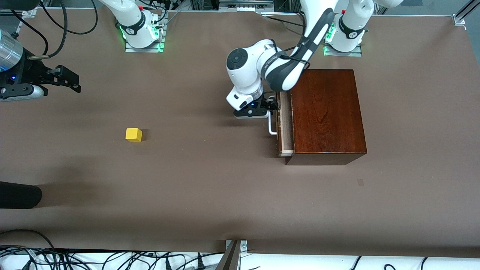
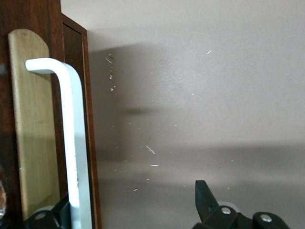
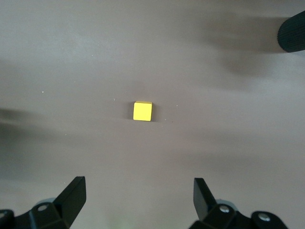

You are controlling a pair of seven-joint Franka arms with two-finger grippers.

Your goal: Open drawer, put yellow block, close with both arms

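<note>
The dark wooden box (image 1: 326,112) stands toward the left arm's end of the table. Its drawer (image 1: 285,125) is pulled out a little, showing a strip of pale tray. My left gripper (image 1: 273,105) is at the white bar handle (image 1: 272,126). In the left wrist view the handle (image 2: 74,143) runs just inside one finger of the left gripper (image 2: 133,205), whose jaws stand wide open around it. The yellow block (image 1: 134,134) lies on the bare table toward the right arm's end. My right gripper (image 1: 71,80) hangs open over the table's end, well apart from the block (image 3: 142,111), with nothing between the jaws of the right gripper (image 3: 139,191).
A black rounded object (image 1: 18,195) juts in at the right arm's end, nearer the front camera than the block; it also shows in the right wrist view (image 3: 293,33). Cables (image 1: 112,258) lie along the table's near edge. Brown tabletop (image 1: 210,168) spreads between block and box.
</note>
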